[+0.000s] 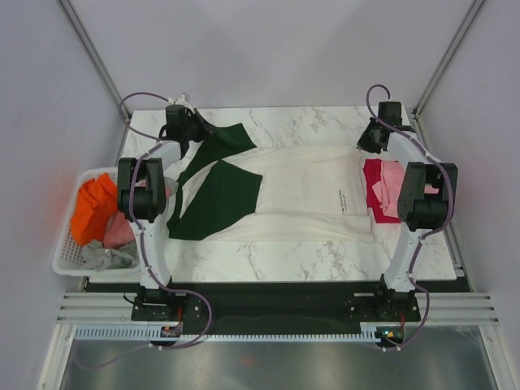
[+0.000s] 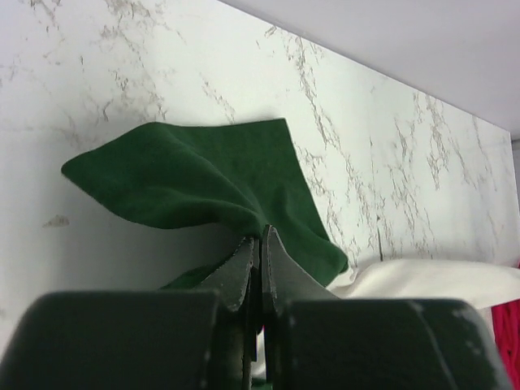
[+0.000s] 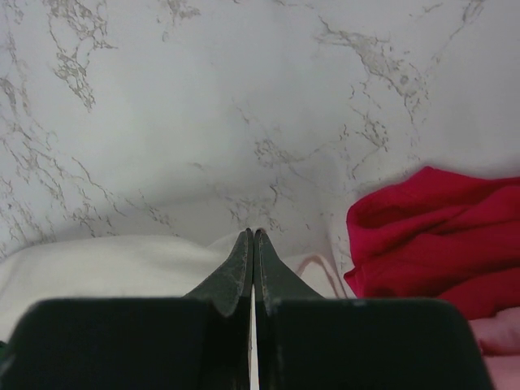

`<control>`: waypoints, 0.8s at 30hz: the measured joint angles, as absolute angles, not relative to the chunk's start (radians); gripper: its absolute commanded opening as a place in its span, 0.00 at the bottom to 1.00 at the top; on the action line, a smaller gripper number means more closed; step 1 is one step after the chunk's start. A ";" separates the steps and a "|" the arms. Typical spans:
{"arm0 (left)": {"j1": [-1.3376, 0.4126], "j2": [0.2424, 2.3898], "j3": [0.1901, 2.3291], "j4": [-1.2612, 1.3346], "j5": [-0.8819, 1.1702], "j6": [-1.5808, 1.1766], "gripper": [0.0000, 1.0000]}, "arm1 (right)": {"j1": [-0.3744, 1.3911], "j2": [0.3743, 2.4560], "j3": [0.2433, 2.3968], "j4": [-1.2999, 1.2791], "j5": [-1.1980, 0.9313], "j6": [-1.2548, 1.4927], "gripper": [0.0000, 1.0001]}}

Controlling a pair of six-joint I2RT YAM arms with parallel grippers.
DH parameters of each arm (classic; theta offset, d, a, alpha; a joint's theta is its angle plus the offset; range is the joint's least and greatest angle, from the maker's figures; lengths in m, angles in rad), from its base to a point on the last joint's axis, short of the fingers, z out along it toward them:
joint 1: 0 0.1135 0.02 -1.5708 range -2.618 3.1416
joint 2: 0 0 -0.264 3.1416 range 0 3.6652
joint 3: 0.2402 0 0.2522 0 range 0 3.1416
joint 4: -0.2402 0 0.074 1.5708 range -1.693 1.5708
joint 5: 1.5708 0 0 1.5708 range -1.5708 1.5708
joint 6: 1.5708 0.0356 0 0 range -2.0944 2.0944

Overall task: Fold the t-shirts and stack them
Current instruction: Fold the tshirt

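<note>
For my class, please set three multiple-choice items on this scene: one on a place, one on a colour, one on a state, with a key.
1. Where does the white slatted plastic basket stand relative to the white marble table?
A at its far edge; B beside its left end; C on its middle.
2. What colour are the sleeves of the large cream t-shirt?
A orange; B grey; C dark green.
3. The left hand is:
A shut on a sleeve; B open above the table; C out of view.
Key: 1 B, it sits off the left end. 2 C, both sleeves show dark green. 3 A, its fingers pinch the dark green sleeve.
</note>
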State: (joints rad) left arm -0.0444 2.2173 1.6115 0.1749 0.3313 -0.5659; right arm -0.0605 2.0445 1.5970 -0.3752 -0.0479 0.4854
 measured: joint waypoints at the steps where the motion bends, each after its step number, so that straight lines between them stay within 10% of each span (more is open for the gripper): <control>1: -0.044 2.199 1.583 0.187 0.331 -0.561 0.02 | -0.062 2.038 1.589 -0.377 -0.048 0.485 0.00; 24: -0.044 1.764 1.045 0.491 0.312 -0.508 0.02 | -0.070 1.808 1.354 -0.374 -0.076 0.486 0.00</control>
State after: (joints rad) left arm -0.0444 1.7641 1.0454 0.4908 0.3119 -0.5076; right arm -0.0696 1.8080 1.3540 -0.3740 -0.0761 0.4862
